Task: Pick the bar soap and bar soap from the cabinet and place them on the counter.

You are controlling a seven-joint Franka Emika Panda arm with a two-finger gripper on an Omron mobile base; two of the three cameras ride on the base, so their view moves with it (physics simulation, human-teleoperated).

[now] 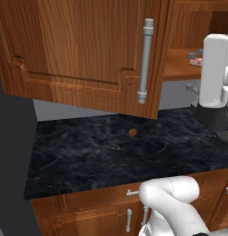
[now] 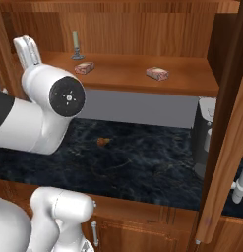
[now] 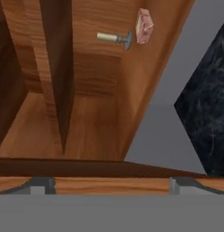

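fingers (image 3: 41,185): spread wide, nothing between them
nearer bar soap (image 3: 144,26): well ahead of the tips, offset toward the right fingertip, on the cabinet (image 3: 90,113) shelf just beside the candle (image 3: 114,38)
long axis: cannot tell
second bar soap (image 2: 157,73): farther along the shelf

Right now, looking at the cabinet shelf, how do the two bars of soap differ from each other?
The left bar soap lies close beside the candle, while the right bar soap lies alone farther along the shelf. The left bar sits deeper toward the cabinet's back; the right bar sits nearer the front edge. They are also turned at different angles. Both are flat pinkish bars with darker reddish ends, lying untouched.
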